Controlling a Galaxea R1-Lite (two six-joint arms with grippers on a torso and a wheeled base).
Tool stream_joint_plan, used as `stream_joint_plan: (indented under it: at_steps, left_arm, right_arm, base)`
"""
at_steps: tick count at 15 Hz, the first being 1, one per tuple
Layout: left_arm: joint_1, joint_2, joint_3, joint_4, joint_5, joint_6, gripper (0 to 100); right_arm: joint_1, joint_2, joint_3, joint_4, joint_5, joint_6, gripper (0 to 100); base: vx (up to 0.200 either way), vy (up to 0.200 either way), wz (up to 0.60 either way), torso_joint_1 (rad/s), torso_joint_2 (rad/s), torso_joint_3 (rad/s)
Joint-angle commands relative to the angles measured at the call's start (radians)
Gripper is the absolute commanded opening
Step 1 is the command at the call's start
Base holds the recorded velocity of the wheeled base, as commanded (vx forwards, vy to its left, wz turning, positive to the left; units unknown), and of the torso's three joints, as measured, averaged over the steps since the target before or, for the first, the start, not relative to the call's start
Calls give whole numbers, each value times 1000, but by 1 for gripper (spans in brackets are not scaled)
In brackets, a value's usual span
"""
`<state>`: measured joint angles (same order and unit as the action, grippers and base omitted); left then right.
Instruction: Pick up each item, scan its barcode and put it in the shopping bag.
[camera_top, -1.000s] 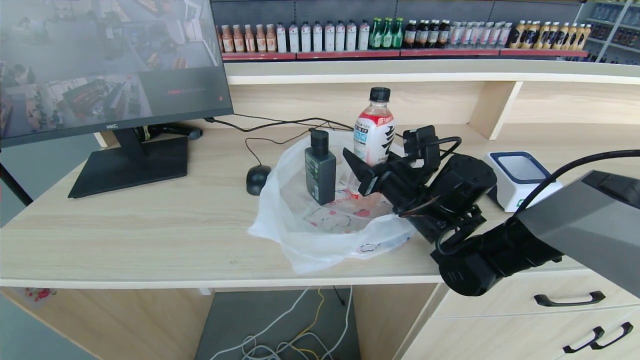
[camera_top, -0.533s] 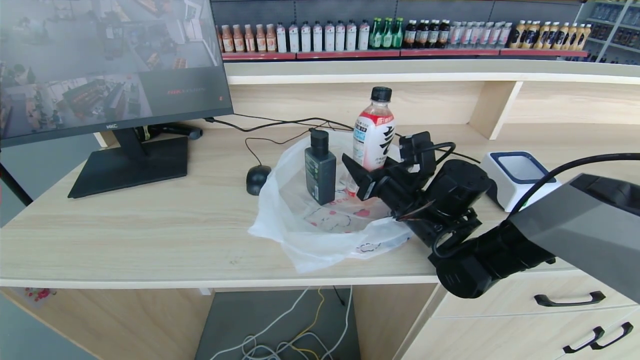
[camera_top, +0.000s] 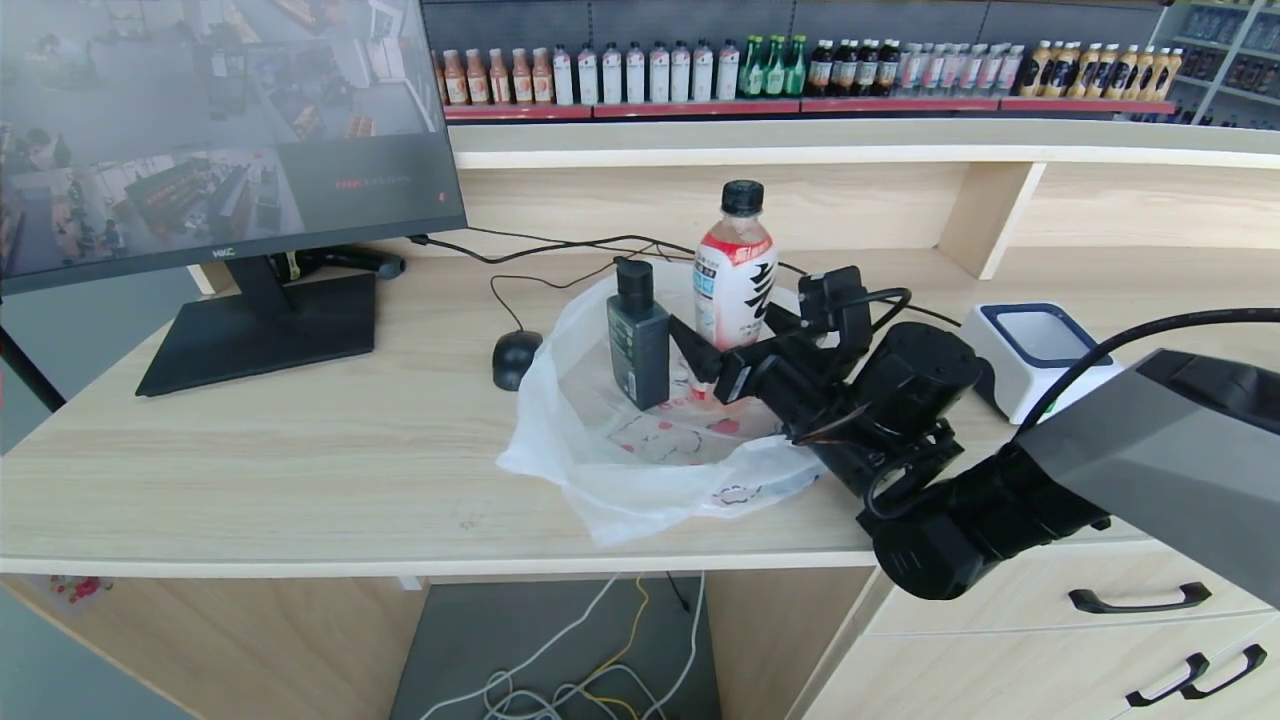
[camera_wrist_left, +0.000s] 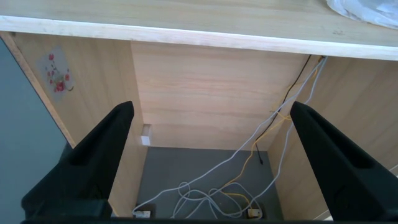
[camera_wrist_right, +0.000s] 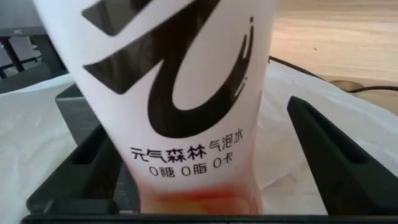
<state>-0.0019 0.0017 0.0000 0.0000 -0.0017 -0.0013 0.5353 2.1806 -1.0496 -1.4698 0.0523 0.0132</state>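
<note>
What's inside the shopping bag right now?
A dark bottle stands upright on the opened shopping bag, with a drink bottle beside it at the right gripper. Its base is hidden behind the gripper.

Bright, even indoor light w/ soft faint shadows on counter (camera_top: 300, 450), dimmer in recess underneath.

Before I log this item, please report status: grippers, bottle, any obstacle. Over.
Left gripper open, out past counter edge. Right gripper around drink bottle, grip unclear. Bottle nearly upright in shopping bag. Dark bottle upright in bag, close beside.
</note>
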Motion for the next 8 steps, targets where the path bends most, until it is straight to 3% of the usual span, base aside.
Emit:
stream_joint_plan:
  at_steps: [1,8]
  left_arm:
    - [-1,0,0,0,0,0,100]
    - [-1,0,0,0,0,4,100]
  right_arm:
    - [2,-4,3,-20,1,-1,100]
    - [5,-15,10,-50,1,-1,100]
  base:
    - [0,0,0,0,0,0]
    - [0,0,0,0,0,0]
